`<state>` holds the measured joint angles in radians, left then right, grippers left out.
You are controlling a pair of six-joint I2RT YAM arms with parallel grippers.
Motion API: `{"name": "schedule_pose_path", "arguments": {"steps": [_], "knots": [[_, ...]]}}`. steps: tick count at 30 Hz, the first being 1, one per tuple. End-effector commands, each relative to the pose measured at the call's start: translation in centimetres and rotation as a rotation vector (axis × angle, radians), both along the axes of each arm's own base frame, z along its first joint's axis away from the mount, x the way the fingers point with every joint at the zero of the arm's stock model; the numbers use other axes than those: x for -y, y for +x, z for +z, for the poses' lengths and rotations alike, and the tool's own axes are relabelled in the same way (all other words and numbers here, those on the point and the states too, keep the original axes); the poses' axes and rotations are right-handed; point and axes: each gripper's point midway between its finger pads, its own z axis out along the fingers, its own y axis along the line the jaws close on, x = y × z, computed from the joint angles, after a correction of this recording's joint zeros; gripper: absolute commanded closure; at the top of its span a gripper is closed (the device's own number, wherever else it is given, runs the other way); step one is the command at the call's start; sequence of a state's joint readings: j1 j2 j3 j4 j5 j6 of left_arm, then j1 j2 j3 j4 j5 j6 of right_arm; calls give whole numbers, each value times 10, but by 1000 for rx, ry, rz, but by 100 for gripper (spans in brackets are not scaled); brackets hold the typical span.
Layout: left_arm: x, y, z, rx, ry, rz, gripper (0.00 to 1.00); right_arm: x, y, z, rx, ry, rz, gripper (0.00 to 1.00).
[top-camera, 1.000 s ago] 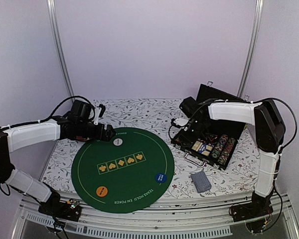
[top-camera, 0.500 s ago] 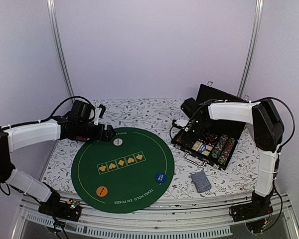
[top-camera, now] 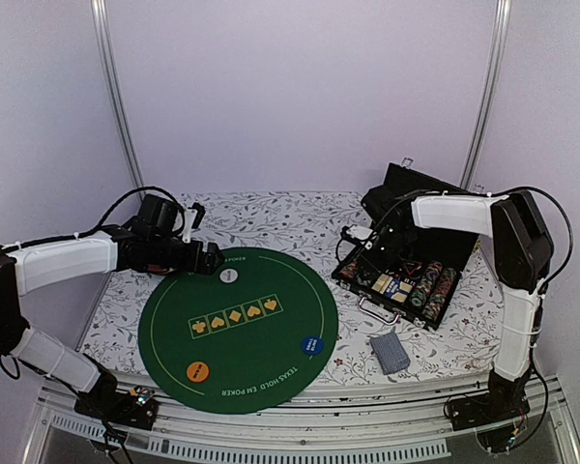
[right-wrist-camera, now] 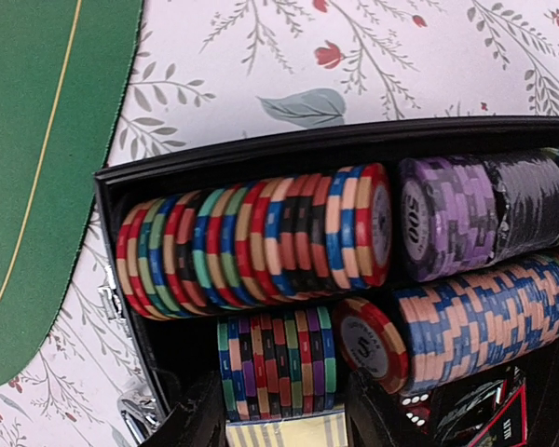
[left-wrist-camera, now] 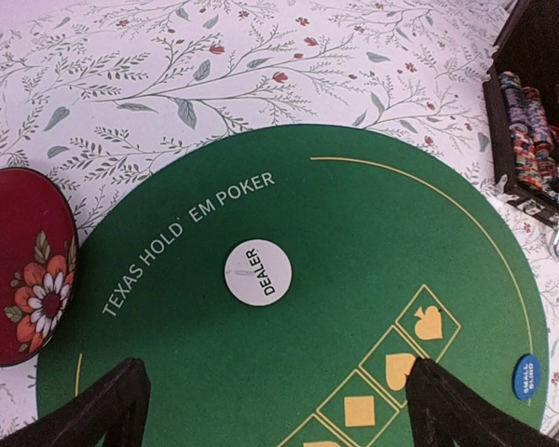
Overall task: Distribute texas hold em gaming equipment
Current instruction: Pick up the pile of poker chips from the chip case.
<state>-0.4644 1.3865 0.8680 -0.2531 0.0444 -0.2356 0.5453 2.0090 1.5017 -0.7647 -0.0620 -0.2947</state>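
A short stack of multicoloured striped poker chips (right-wrist-camera: 278, 363) lies on its side in the open black case (right-wrist-camera: 261, 149), below a longer mixed row (right-wrist-camera: 252, 237). My right gripper (right-wrist-camera: 289, 414) straddles this short stack, open, with a finger (right-wrist-camera: 200, 419) close on each side. In the top view the right gripper (top-camera: 365, 263) is down in the case's left end. A deck of patterned cards (top-camera: 389, 352) lies in front of the case. On the green mat (left-wrist-camera: 354, 233) rest the white dealer button (left-wrist-camera: 255, 271), a blue button (top-camera: 312, 345) and an orange button (top-camera: 199, 370). My left gripper (left-wrist-camera: 279, 410) hovers open over the mat.
A dark red flowered disc (left-wrist-camera: 19, 265) sits at the mat's left edge. Purple chips (right-wrist-camera: 447, 219), a blue-and-peach row (right-wrist-camera: 484, 321), card decks and more mixed chip rows fill the rest of the case. Its lid (top-camera: 411, 184) stands up behind it. Flowered cloth (top-camera: 280, 217) covers the table.
My right gripper has sunk lower into the case's left end and its jaws have narrowed round the short chip stack. The left arm has not moved.
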Motion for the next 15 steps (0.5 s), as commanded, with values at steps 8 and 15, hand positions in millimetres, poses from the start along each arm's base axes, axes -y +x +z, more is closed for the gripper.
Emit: {"name": "schedule_pose_path", "arguments": {"steps": [8,15], "knots": [[1,3,7,15,7,-6,2,-9,-18,-30,-96,28,48,54],[1,4,7,14,6,-7,2,-6,-12,-36,-76,8,21,61]]}}
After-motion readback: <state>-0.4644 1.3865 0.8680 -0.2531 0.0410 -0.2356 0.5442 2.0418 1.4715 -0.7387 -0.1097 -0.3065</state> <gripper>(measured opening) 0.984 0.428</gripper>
